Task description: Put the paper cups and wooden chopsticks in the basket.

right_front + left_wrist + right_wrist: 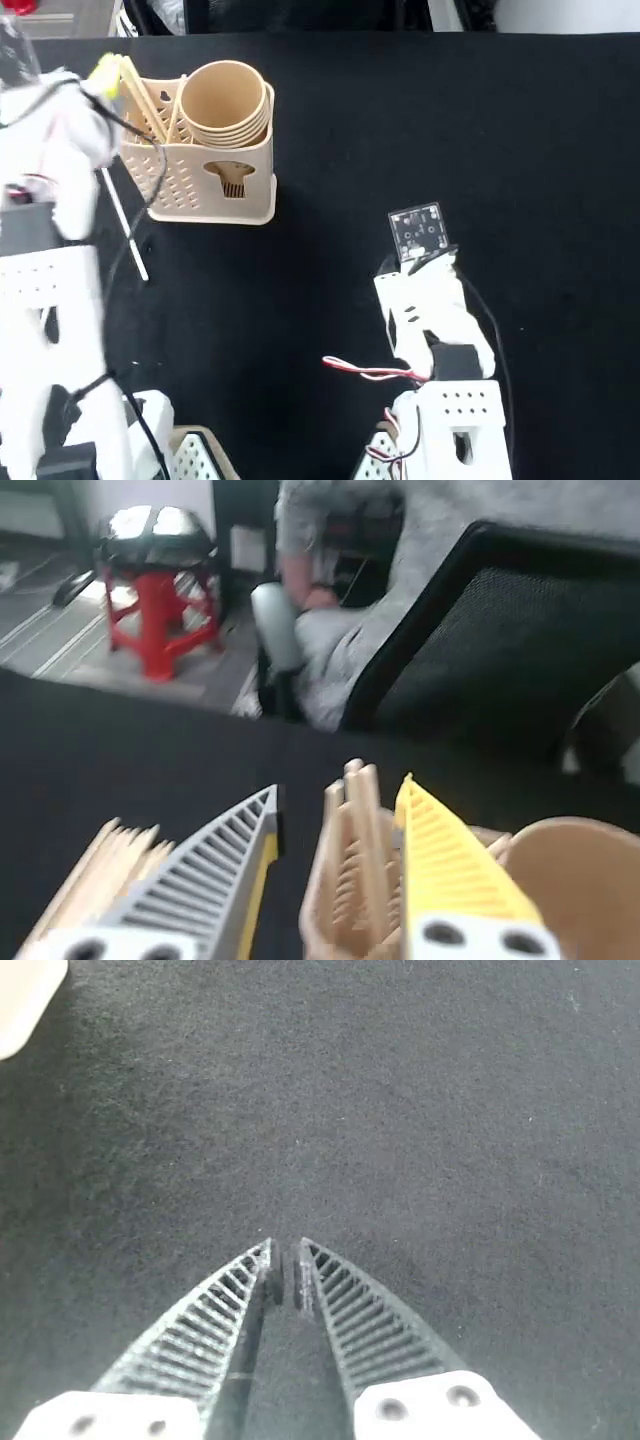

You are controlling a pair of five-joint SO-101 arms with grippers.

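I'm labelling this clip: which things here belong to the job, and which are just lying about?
Belong to the job: basket; stack of paper cups inside it; wooden chopsticks inside it beside the cups; left gripper, open, chopsticks between its fingers.

Lying about: red stool; black chair; right gripper, shut over the bare table. Thin white stick beside the basket: cannot tell.

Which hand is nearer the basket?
Left. The left hand is at the basket rim, by the wooden chopsticks standing in it. The right hand is well apart from it, over bare table.
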